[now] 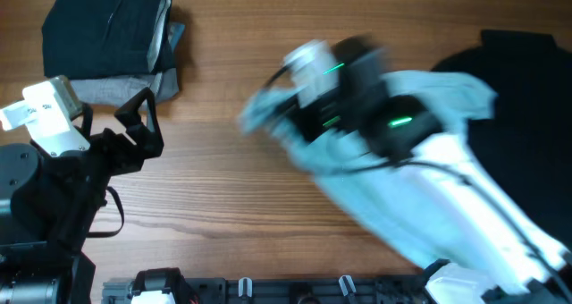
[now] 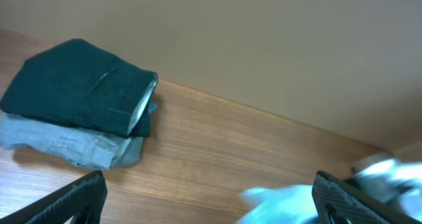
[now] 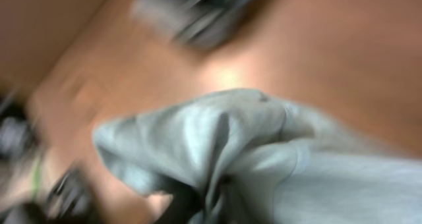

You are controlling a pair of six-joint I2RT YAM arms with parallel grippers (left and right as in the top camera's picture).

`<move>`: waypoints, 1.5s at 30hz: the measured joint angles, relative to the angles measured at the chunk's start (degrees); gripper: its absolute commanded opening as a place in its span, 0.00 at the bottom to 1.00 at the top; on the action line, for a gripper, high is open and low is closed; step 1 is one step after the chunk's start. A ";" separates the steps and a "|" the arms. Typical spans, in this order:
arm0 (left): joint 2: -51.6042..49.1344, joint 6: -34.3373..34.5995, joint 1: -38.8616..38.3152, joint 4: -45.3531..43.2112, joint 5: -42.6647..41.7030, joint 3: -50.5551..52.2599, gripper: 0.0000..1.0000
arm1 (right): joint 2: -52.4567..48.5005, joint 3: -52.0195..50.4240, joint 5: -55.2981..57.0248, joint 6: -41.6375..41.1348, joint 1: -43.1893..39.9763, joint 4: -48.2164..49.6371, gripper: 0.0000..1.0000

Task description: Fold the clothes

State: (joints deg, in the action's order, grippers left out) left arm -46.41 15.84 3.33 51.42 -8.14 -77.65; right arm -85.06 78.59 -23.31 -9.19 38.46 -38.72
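Observation:
The light blue t-shirt (image 1: 447, 98) hangs bunched from my right gripper (image 1: 299, 125) over the middle of the wooden table, blurred by motion. In the right wrist view the shirt (image 3: 217, 145) fills the frame, gathered into the jaws (image 3: 198, 204), which are partly open. A blurred edge of the shirt (image 2: 283, 201) also shows in the left wrist view. My left gripper (image 1: 138, 116) is open and empty at the left, near the folded stack; its fingers show wide apart (image 2: 211, 204).
A stack of folded black and grey garments (image 1: 112, 40) lies at the back left, also in the left wrist view (image 2: 79, 102). A large black garment (image 1: 527, 98) lies at the right edge. A black rail (image 1: 268, 291) runs along the front.

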 measured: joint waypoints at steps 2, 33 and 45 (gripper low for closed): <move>0.09 -0.46 -0.02 0.00 0.44 0.00 1.00 | -4.28 0.00 0.39 -0.28 8.87 0.57 0.62; -70.84 -21.81 -28.24 -32.92 -2.12 -0.31 0.85 | 9.53 0.33 10.95 -12.68 -31.30 -15.54 0.84; -76.28 -24.90 -28.57 -35.06 1.46 -1.70 0.04 | 5.46 0.31 10.97 -12.68 -31.30 -16.26 0.84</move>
State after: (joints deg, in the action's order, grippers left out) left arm -122.69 -9.06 -25.23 16.36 -6.68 -79.35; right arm -79.59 78.89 -12.34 -21.87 7.16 -54.98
